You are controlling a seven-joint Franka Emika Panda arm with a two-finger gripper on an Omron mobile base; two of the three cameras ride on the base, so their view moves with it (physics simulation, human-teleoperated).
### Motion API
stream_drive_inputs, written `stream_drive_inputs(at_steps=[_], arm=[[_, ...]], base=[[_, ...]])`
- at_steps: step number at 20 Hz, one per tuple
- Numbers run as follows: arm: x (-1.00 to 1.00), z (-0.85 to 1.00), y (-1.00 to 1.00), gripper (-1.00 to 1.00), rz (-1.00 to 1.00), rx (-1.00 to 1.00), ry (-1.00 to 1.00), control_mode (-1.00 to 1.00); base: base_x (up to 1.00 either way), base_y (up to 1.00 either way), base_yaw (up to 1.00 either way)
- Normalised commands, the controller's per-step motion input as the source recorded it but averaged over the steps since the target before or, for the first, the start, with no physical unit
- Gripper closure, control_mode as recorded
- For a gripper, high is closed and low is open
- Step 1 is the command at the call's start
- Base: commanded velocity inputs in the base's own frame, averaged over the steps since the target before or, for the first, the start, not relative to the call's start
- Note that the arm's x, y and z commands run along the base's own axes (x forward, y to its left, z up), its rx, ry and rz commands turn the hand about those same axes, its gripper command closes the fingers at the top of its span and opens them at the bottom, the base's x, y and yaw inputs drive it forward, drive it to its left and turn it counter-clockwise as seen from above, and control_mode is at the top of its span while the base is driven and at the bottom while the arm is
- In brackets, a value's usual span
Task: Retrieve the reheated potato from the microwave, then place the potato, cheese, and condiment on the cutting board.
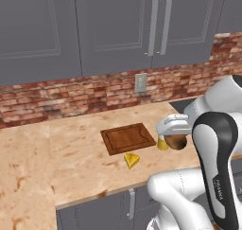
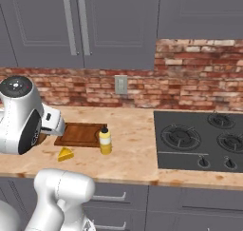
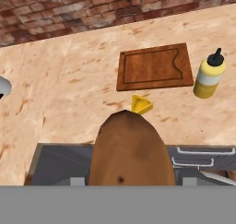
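Note:
My gripper [image 1: 174, 132] is shut on the potato [image 1: 177, 142], a brown oval lump held above the counter's front edge, in front of the cutting board [image 1: 127, 138]. In the hand view the potato [image 3: 129, 151] bulks large at the bottom and hides the fingertips. The cutting board [image 3: 154, 67] lies bare on the counter. The cheese [image 3: 140, 104], a yellow wedge, sits just in front of the board. The condiment [image 3: 209, 75], a yellow bottle with a dark cap, stands upright beside the board's right end [image 2: 105, 140]. The microwave is out of view.
A black gas stove [image 2: 204, 139] is set into the counter to the right. Grey wall cabinets [image 2: 76, 25] hang above a brick backsplash with an outlet [image 2: 121, 84]. Drawers with handles [image 3: 203, 150] run below the counter's front edge.

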Motion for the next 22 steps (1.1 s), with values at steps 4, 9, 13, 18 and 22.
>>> stream_drive_inputs(at_steps=[4,9,13,18,22], arm=[[0.0,0.0,0.0,1.0,0.0,0.0,0.0,-1.0],[0.0,0.0,0.0,1.0,0.0,0.0,0.0,-1.0],[0.12,0.0,0.07,1.0,-0.01,-0.06,0.03,-1.0],[0.21,-0.06,0.11,1.0,-0.04,-0.07,0.0,-1.0],[0.46,-0.11,0.23,1.0,-0.08,-0.1,0.01,-1.0]], base=[[0.0,0.0,0.0],[0.0,0.0,0.0],[0.0,0.0,0.0],[0.0,0.0,0.0],[0.0,0.0,0.0]])
